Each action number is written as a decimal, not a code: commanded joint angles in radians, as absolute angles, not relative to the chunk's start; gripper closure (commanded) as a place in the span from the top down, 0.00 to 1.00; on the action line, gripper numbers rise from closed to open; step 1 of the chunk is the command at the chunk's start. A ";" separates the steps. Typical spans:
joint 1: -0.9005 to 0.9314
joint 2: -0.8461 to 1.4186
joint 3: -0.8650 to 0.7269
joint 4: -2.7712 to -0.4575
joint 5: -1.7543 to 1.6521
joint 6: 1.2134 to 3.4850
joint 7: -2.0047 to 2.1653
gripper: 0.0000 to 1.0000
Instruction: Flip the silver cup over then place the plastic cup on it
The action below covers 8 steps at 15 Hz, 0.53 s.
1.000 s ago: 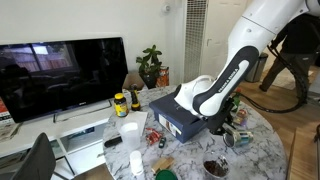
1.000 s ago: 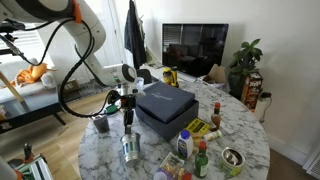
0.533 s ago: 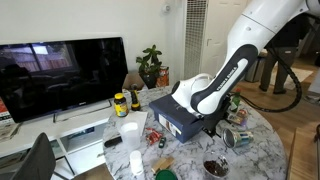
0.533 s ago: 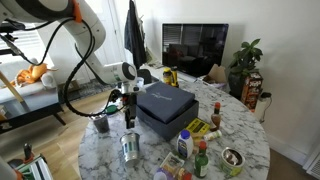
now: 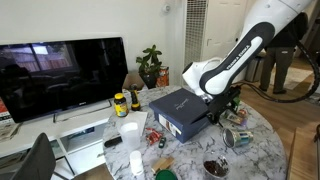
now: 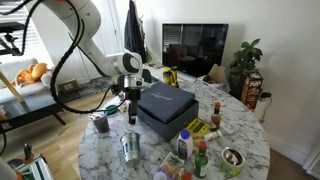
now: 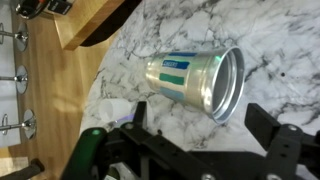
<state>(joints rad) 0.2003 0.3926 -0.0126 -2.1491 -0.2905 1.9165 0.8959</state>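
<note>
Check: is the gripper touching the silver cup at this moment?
Apart. In an exterior view the gripper hangs above the silver cup, which lies on its side, with bare marble table showing between them.

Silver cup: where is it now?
In the wrist view the silver cup lies on its side on the marble table, near its edge, just ahead of the open jaws.

- We see the arm (image 5: 236, 60) swung up, its elbow now well above the dark box (image 5: 183, 108).
- The gripper (image 6: 131, 116) has lifted slightly with it.
</note>
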 commanded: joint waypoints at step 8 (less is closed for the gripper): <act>-0.010 0.080 -0.090 -2.559 -0.023 2.164 0.903 1.00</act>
<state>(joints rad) 0.0323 0.1286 -0.0731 -2.4515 -0.0976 2.0436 0.8932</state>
